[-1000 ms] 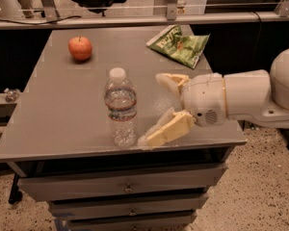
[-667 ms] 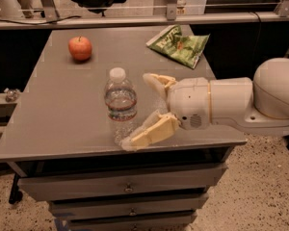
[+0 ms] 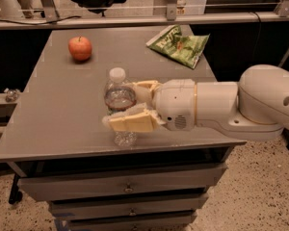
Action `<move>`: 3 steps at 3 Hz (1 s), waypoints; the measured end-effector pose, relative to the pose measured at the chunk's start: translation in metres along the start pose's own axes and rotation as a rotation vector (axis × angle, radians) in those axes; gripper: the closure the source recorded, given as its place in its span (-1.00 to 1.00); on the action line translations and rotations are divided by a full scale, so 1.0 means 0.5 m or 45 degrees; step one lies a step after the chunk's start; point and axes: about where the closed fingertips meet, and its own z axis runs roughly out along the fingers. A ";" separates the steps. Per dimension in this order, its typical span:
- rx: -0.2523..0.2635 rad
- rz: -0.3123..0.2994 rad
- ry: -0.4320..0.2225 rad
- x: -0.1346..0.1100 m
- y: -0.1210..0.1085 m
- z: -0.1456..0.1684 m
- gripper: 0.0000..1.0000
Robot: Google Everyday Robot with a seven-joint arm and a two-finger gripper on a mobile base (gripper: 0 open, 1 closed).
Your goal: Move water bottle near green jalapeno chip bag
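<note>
The water bottle [image 3: 118,93] is standing upright near the front edge of the grey table [image 3: 58,114], roughly mid-width, white cap up. The gripper [image 3: 123,105] is sitting at the bottle's mid-height and straddling it: one side is passing in front of the lower body, the other behind it. I can't tell if it's clamping the bottle or just loose around it. The bottle's base is resting on the tabletop. The white arm [image 3: 216,105] is reaching in horizontally from the right, over the table's front-right corner.

The green jalapeno chip bag [image 3: 180,46] is lying flat at the back right of the table, well apart from the bottle. A red apple [image 3: 80,48] is sitting at the back left, also clear of the bottle. Drawer fronts [image 3: 127,186] are showing below the tabletop.
</note>
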 end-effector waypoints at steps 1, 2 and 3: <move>0.021 0.027 0.002 0.002 -0.009 0.001 0.25; 0.086 0.018 0.035 -0.002 -0.061 -0.028 0.73; 0.226 -0.066 0.119 -0.033 -0.156 -0.119 1.00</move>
